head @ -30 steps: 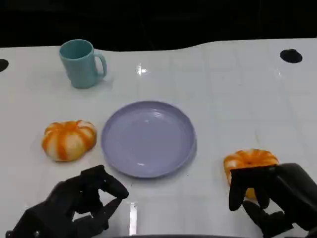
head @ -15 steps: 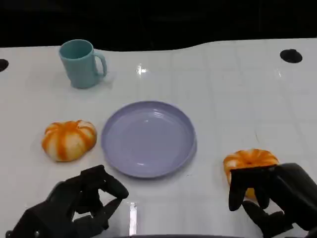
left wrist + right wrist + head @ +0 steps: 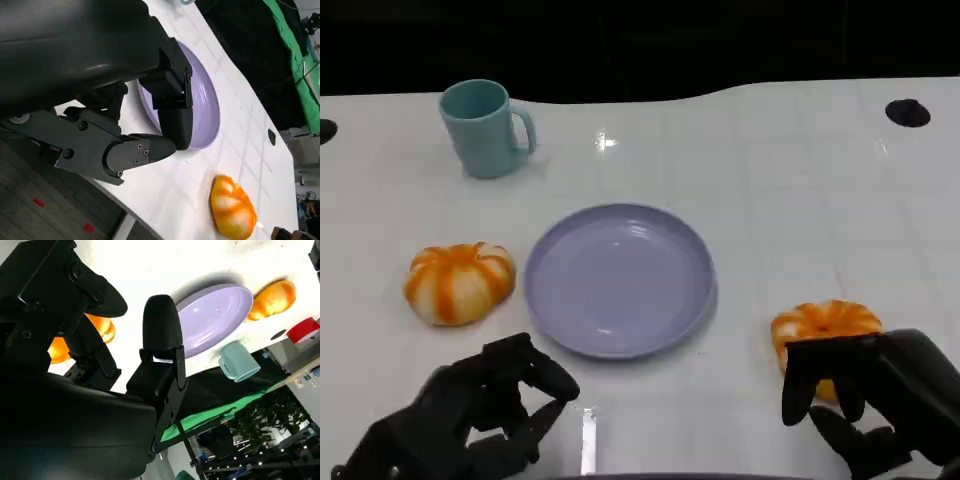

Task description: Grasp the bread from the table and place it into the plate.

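Two orange-and-white pumpkin-shaped breads lie on the white table. The left bread [image 3: 460,283] [image 3: 272,300] sits left of the lilac plate [image 3: 620,278] [image 3: 206,107] [image 3: 215,315]. The right bread [image 3: 823,322] [image 3: 232,212] [image 3: 103,329] lies right of the plate, near the front edge. My right hand [image 3: 870,395] hangs over the near side of the right bread with its fingers [image 3: 161,325] nearly closed, gripping nothing. My left hand [image 3: 480,410] hovers near the front edge, below the left bread and the plate, fingers [image 3: 172,117] loosely bent and holding nothing.
A teal mug [image 3: 485,128] [image 3: 237,362] stands at the back left. Black round holes [image 3: 907,112] mark the table's far corners. The plate has nothing on it. Bare white table [image 3: 790,190] stretches behind the plate.
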Controlling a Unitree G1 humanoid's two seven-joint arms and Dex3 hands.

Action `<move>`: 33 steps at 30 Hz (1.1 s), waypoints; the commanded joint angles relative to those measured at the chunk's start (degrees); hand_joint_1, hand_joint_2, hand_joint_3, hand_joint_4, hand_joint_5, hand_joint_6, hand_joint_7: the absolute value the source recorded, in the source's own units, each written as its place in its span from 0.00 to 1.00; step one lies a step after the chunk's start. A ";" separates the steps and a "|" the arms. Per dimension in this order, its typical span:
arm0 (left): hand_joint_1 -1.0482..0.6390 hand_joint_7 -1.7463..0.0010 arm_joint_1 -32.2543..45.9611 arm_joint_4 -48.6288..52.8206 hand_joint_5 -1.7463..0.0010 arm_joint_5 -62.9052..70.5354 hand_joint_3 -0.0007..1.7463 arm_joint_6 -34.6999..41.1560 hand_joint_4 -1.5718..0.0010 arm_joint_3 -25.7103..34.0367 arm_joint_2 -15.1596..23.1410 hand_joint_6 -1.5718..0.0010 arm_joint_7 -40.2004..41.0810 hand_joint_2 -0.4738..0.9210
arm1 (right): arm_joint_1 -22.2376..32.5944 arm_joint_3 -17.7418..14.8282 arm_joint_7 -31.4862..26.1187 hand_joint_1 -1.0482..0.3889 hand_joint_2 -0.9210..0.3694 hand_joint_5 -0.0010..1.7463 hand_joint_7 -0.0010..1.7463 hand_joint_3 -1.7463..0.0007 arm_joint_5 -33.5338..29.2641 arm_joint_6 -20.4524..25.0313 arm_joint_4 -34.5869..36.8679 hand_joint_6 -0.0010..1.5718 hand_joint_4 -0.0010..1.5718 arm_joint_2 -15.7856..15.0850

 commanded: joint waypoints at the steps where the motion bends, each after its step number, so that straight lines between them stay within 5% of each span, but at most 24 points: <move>1: 0.44 0.28 0.10 -0.26 0.00 0.08 0.33 -0.18 0.54 0.41 0.63 0.60 -0.24 0.96 | 0.37 -1.06 -0.07 0.79 0.54 0.93 0.62 0.25 1.88 0.67 -1.24 0.56 0.58 -0.02; 8: 0.44 0.27 -0.08 0.10 0.00 0.51 0.32 -0.65 0.54 0.32 0.79 0.60 -0.16 0.96 | 1.17 -1.64 0.11 0.65 0.45 0.62 0.32 0.51 -3.93 7.78 -8.09 0.51 0.47 -0.32; 14: 0.44 0.27 -0.07 -0.09 0.00 0.10 0.32 -0.50 0.54 0.48 0.73 0.60 -0.37 0.96 | 2.06 -1.75 3.30 0.55 0.20 0.36 0.09 0.88 -9.81 14.73 -14.81 0.42 0.34 -1.57; 17: 0.43 0.28 -0.05 -0.13 0.00 0.13 0.32 -0.44 0.54 0.48 0.69 0.60 -0.28 0.96 | 2.29 -1.75 5.15 0.54 0.17 0.29 0.04 0.94 -12.83 17.73 -17.62 0.36 0.25 -2.10; 27: 0.43 0.28 0.05 -0.71 0.00 -0.15 0.31 0.32 0.54 0.33 0.51 0.60 -0.31 0.96 | 2.80 -0.88 12.75 0.46 0.14 0.29 0.00 1.00 -20.08 24.24 -23.70 0.24 0.03 -3.42; 33: 0.43 0.28 0.03 -1.19 0.00 0.62 0.31 0.66 0.54 -0.26 0.36 0.60 0.08 0.96 | 1.13 0.66 16.13 0.44 0.12 0.33 0.00 0.99 -22.38 26.65 -21.56 0.23 0.00 -3.50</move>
